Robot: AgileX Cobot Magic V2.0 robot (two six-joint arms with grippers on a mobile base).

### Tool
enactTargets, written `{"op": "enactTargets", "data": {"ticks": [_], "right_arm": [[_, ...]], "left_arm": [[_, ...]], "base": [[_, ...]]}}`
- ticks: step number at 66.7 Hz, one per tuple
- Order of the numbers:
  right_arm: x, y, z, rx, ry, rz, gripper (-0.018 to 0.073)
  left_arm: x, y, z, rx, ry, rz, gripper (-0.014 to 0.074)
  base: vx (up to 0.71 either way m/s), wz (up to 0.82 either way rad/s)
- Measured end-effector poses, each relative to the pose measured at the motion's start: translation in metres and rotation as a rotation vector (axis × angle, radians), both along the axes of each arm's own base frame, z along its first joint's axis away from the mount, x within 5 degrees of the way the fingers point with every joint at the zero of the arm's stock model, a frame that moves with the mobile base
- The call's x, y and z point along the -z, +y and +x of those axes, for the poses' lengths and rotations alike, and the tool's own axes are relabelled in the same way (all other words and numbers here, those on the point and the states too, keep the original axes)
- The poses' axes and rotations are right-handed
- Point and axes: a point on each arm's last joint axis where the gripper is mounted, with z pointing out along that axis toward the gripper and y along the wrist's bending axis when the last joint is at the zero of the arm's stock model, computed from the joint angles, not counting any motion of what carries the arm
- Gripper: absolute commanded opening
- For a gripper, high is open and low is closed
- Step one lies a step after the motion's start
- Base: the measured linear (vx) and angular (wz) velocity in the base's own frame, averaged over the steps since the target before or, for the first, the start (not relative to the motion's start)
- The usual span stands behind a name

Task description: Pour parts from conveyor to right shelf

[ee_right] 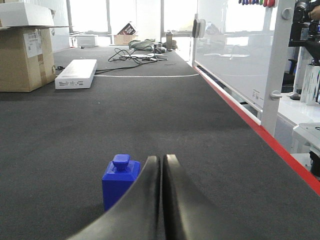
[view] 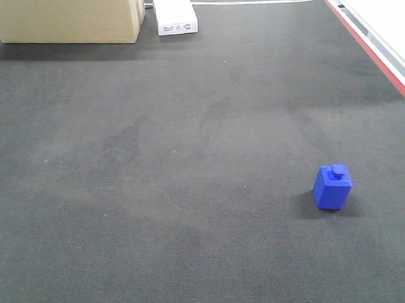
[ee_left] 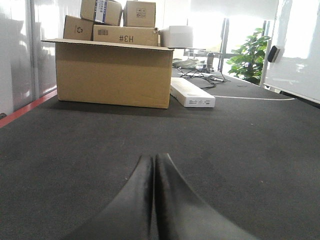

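A small bright-blue block with a nub on top [view: 333, 185] stands upright on the dark-grey conveyor belt [view: 189, 158], at the front right. It also shows in the right wrist view [ee_right: 119, 182], just left of and beyond my right gripper [ee_right: 161, 158], which is shut and empty, low over the belt. My left gripper [ee_left: 153, 157] is shut and empty over bare belt [ee_left: 240, 150]. Neither gripper shows in the front view. The right shelf is out of view.
A large cardboard box [view: 68, 20] and a flat white box [view: 174, 13] lie at the belt's far end. A red strip [view: 368, 49] runs along the right edge, with a white panel wall [ee_right: 235, 45] beyond it. Cables lie far back.
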Motion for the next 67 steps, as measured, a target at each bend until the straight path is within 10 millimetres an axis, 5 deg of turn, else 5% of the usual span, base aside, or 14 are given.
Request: {"op": "enactTargets", "data": {"ticks": [41,55,67], "right_arm": [[-0.005,0.000,0.000,-0.002,-0.060,-0.003,-0.0008],[-0.027,0.001,-0.004,-0.011,-0.242,0.020,-0.0008],[-0.071,0.001,-0.003,-0.011,-0.238,0.035,-0.0008]], "left_arm": [[0.000,0.000,0.000,0.000,0.000,0.000,-0.0006],[0.000,0.000,0.000,0.000,0.000,0.000,-0.0006],[0.000,0.000,0.000,0.000,0.000,0.000,-0.0006]], "base": [[0.00,0.00],[0.00,0.00],[0.00,0.00]]}}
